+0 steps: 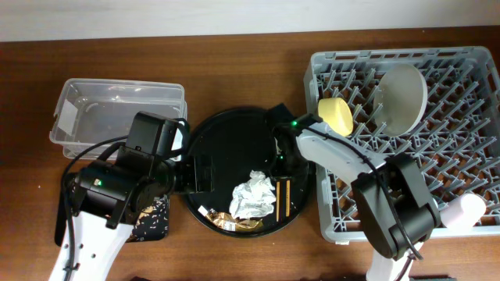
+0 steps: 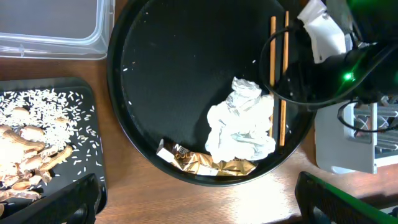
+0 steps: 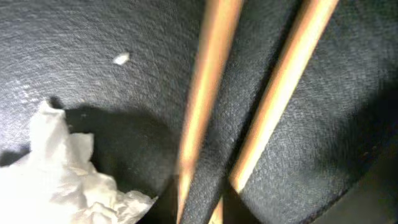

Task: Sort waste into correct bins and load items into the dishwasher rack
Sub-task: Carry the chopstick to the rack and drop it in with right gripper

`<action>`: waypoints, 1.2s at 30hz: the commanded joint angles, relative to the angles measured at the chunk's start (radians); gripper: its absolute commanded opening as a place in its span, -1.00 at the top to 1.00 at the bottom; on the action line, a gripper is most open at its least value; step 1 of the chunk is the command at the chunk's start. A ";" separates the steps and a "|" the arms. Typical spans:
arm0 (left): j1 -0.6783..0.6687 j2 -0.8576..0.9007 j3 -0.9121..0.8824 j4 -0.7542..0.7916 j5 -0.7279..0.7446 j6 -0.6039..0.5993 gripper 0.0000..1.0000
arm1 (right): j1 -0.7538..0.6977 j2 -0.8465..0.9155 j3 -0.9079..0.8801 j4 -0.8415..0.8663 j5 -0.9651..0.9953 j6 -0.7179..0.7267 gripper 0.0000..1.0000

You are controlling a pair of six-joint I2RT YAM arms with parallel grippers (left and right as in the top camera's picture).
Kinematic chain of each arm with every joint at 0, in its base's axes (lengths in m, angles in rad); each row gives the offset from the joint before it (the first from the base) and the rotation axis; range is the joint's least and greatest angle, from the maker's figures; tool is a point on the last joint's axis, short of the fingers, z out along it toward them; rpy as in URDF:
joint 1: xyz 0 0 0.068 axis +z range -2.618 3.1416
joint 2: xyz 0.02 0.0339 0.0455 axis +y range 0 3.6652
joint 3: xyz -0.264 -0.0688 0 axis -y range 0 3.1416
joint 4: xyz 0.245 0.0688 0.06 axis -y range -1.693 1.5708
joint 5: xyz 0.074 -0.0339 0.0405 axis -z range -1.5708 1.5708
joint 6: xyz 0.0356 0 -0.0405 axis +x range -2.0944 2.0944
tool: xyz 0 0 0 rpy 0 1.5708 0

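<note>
So, right claw (image 1: pixel 283 165) sits low over the wooden chopsticks (image 1: pixel 283 192) beside the crumpled napkin (image 1: pixel 254 195); can't tell its grip; left claw (image 2: pixel 199 202) hangs spread wide, holding nothing.

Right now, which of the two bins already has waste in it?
The flat black tray: white rice grains and brown scraps lie in it; the clear tub looks empty.

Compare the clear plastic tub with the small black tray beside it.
The clear tub is see-through; the black tray is opaque. The clear tub has tall walls; the black tray is shallow and flat. The clear tub shows nothing inside, while the black tray holds rice grains and brown scraps. Both are rectangular and sit left of the round tray.
</note>
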 commanded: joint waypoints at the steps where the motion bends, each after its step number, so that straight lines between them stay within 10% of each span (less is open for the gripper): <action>1: 0.005 -0.002 0.001 0.002 0.006 0.012 -0.99 | 0.003 -0.010 0.004 -0.023 0.041 0.021 0.92; 12: 0.005 -0.002 0.001 0.001 0.006 0.012 -0.99 | 0.045 -0.004 0.052 0.051 0.089 0.103 0.18; 16: 0.005 -0.002 0.001 0.001 0.006 0.012 -0.99 | 0.044 0.055 0.052 0.070 0.113 0.132 0.22; 21: 0.005 -0.002 0.001 0.002 0.006 0.012 -0.99 | 0.044 0.066 0.052 0.076 0.061 0.134 0.89; 36: 0.005 -0.002 0.001 0.001 0.006 0.012 -0.99 | -0.160 -0.379 0.268 -0.251 0.151 -0.080 0.92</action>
